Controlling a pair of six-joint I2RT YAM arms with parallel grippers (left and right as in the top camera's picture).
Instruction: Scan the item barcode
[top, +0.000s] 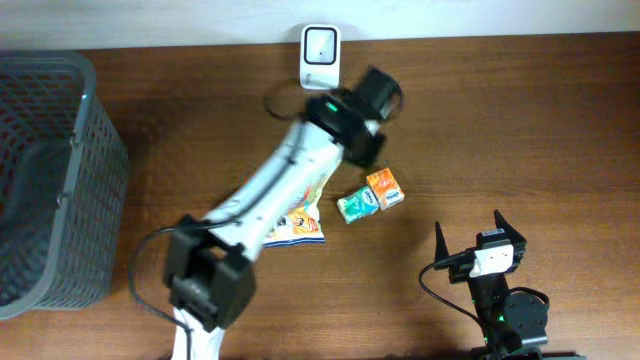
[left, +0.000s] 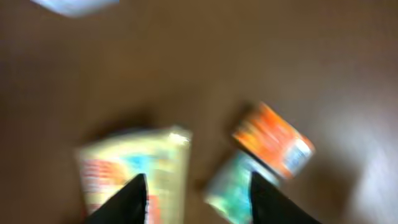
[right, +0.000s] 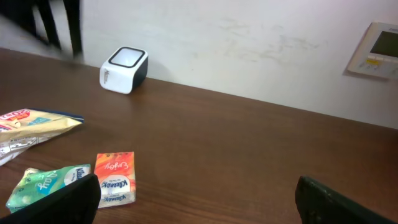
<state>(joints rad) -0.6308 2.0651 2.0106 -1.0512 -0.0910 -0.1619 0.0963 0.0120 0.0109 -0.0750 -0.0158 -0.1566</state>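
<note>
I read "Enjoy" on the orange pack (right: 114, 178), Kleenex logo beneath; green pack (right: 45, 185) also Kleenex; snack bag (right: 34, 127) print illegible.

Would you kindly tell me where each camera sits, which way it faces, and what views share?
Overhead: above the table, looking straight down; left arm, right arm, basket, scanner visible.
Left wrist: on the left arm, looking down, blurred; its fingers are over the bag and green pack.
Right wrist: low near the table, facing the wall; its fingers at the bottom corners.
Shared: all three show the bag, orange pack and green pack; overhead and right wrist show the scanner.
</note>
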